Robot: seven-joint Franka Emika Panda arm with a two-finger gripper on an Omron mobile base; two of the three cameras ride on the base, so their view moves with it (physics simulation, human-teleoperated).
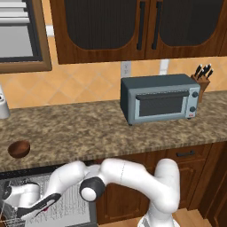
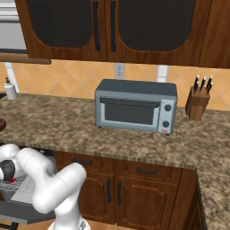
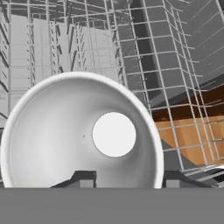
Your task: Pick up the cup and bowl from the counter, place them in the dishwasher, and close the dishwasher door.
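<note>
Granite counter (image 1: 97, 128) carries bowl (image 1: 19, 148), toaster oven (image 1: 160, 98), knife block (image 1: 201, 82).

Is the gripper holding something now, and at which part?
Apparently nothing: the gripper stands open astride the rim of the cup, inside the dishwasher rack.

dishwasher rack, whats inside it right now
The cup sits in the dishwasher's white wire rack, its white inside facing the hand camera. The cup hides the rack beneath it.
</note>
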